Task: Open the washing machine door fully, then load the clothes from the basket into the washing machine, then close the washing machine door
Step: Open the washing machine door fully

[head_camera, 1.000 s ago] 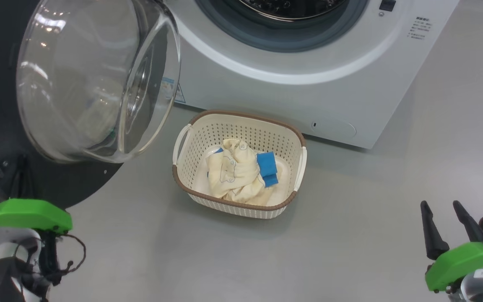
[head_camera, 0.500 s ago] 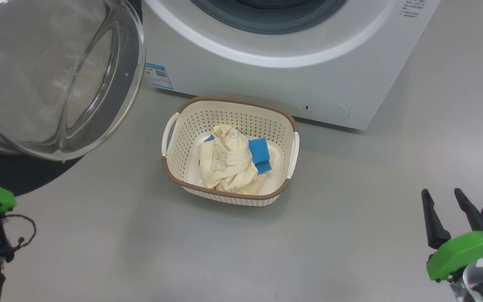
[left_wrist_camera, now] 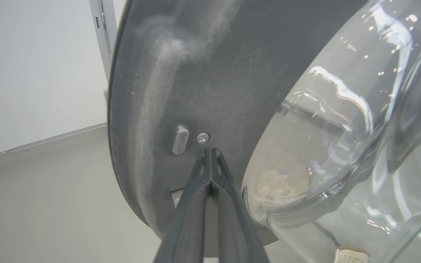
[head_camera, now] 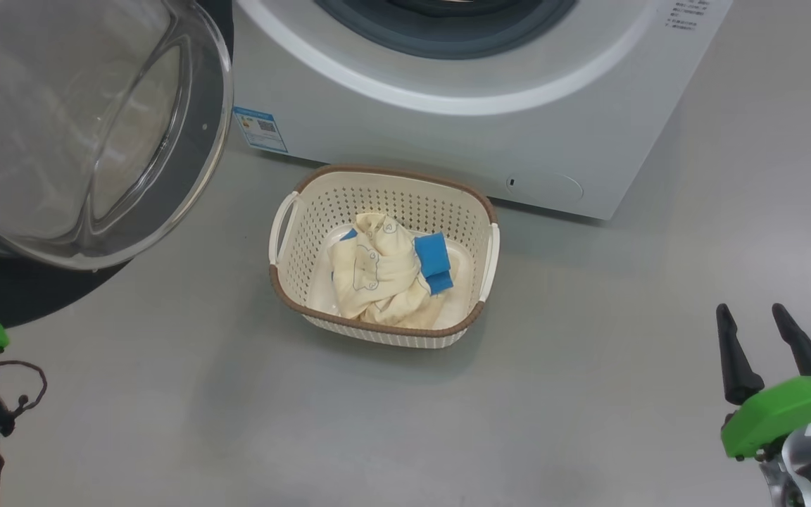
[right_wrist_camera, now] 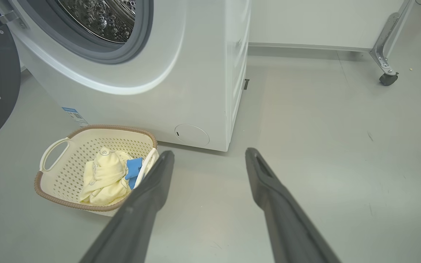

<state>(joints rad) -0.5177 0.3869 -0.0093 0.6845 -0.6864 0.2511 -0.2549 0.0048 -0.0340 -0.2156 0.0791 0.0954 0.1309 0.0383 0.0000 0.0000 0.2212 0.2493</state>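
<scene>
The washing machine door [head_camera: 82, 141] hangs swung out to the left of the washing machine [head_camera: 448, 134], with the drum mouth uncovered. I judge this to be the opening step: the door is wide, though perhaps not at its stop.

My left fingers [left_wrist_camera: 210, 164] are pressed together into one point. Their tip is at the door's dark inner face, just beside a small screw [left_wrist_camera: 203, 137]; I cannot tell for sure whether it touches.

To do this well, I'd push with that closed tip on the flat dark rim, away from the washing machine, following the hinge's arc rather than a straight line. I'd keep off the glass, where the tip would likely slide, and I'd ease off near the end so the door doesn't bounce back.

My right fingers [head_camera: 736, 366] stand apart and hold nothing, over the floor [head_camera: 588, 394] out in front of the washing machine. The basket [head_camera: 377, 328] sits on the floor just in front of the washing machine, with the clothes [head_camera: 377, 274] heaped inside. I'd draw the left arm clear before reaching there.
</scene>
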